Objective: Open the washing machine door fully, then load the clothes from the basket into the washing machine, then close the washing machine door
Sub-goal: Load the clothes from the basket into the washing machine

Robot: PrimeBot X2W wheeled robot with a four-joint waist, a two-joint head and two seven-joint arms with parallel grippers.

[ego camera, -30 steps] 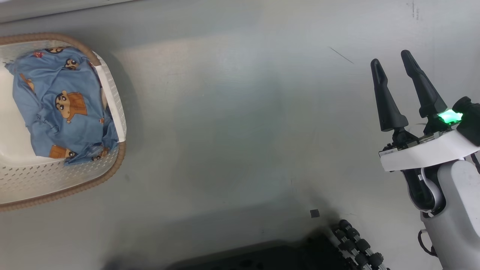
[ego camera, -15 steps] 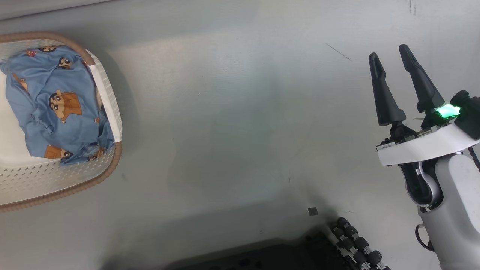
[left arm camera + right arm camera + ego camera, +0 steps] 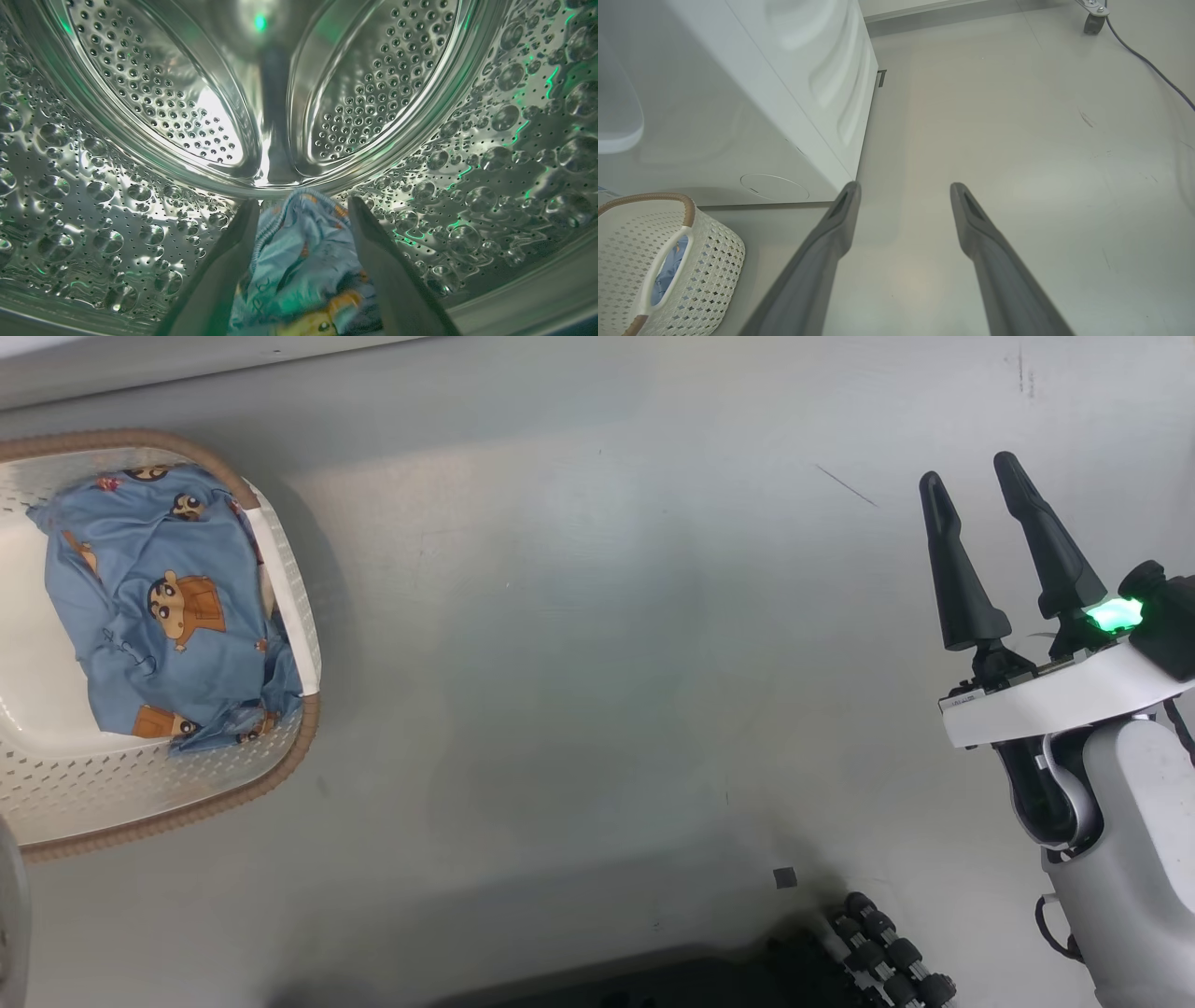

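Grey floor (image 3: 597,663) spreads across the head view. At 9 o'clock sits the basket (image 3: 140,784), partly cut by the frame edge. The clothes (image 3: 159,616) lie bunched inside it against its 3 o'clock wall. That heap lies print side up, its long axis running from 11 o'clock to 5 o'clock. At 3 o'clock the right fingers (image 3: 957,579) point toward 12 o'clock, spread apart with nothing between them, well apart from the basket. Dark rollers (image 3: 887,952) on the robot's base sit at 5 o'clock.

Seen from the left wrist, the steel drum (image 3: 140,116) curves all around. The left fingers (image 3: 387,284) rise from 6 o'clock and stand wide apart. A blue garment (image 3: 303,252) lies loose between them, low on the drum wall. Nothing is pinched, though I cannot tell whether the cloth brushes the pads. Its striped elastic edge points to 12 o'clock, toward the back of the drum. Its long axis runs 6 to 12, in line with the fingers.

From the right wrist, the white washing machine (image 3: 738,116) fills 10 o'clock, and the basket stands just beside it at 8 o'clock. Blue cloth peeks through the basket's handle. The right fingers are parted over bare floor, and a cable (image 3: 1148,60) trails at 2 o'clock.

Since the left arm reaches into the drum, I judge the door-opening step done. Loading is partway: one piece is inside and more is in the basket. Closing the door remains.
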